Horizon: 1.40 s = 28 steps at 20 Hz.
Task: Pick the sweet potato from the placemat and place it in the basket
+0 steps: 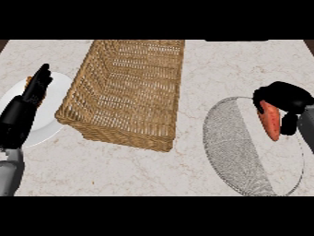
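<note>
Right hand [283, 102] has its black fingers curled round the sweet potato [272, 120], whose orange body hangs below the palm with its lower tip pointing down. It sits over the right part of the round grey placemat [244, 152]; whether the tip touches the mat or is lifted off cannot be told from this steep view, though the potato looks taken up rather than lying flat. Gripping it from the top end leaves most of its length free, which should let it go down into the basket without the fingers fouling the weave.

That wicker basket [129, 94] stands in the middle of the marble surface [119, 170], well apart from the placemat and to its left, long axis running away from the robot, its open top facing up to receive the potato. My judgement is that the carry across to the left is the step in hand.

Left hand [25, 108] rests with straight fingers over a white plate [54, 115] beside the basket's left wall, clear of the route. Something brownish shows behind its fingertips, too hidden to name.
</note>
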Tool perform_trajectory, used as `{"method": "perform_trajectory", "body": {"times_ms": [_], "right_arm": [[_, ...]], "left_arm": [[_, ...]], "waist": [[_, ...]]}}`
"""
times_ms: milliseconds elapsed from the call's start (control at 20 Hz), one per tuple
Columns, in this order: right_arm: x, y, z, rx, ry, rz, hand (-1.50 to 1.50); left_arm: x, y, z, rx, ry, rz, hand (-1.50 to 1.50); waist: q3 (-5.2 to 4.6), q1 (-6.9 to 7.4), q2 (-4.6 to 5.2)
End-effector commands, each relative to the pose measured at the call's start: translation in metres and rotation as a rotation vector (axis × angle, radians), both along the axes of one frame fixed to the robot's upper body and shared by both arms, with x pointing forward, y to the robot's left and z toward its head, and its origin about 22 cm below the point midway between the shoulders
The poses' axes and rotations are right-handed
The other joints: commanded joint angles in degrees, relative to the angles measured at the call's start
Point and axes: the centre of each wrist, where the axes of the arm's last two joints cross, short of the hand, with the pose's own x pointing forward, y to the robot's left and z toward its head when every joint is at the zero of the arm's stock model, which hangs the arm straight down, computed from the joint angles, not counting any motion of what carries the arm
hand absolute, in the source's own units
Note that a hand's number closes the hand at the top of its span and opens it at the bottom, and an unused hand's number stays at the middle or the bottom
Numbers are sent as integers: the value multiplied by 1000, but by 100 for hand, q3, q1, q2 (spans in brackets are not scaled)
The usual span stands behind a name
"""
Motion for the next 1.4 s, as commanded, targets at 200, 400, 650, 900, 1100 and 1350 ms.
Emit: {"method": "perform_trajectory", "body": {"times_ms": [200, 400, 650, 900, 1100, 1350], "right_arm": [[17, 17, 8, 51, -182, -661, 150], [21, 19, 32, 207, -377, -723, 150], [40, 55, 91, 675, -543, -670, 150], [43, 96, 174, 945, -571, -526, 150], [25, 130, 227, 969, -557, -433, 150], [9, 168, 293, 1006, -466, -370, 150]], "left_arm": [[-4, -4, -11, 1, -4, -14, 0], [2, 1, 5, 4, 6, -11, 0], [-3, -1, -6, 5, 8, -4, 0], [0, 7, 1, 9, -2, -10, 0], [0, 9, -2, 7, 20, 3, 0], [-3, -3, -10, 5, 14, -18, 0]], "waist": [[32, 71, 26], [39, 21, 8], [43, -6, -20], [35, -9, -37], [33, 2, -27], [34, 71, -1]]}}
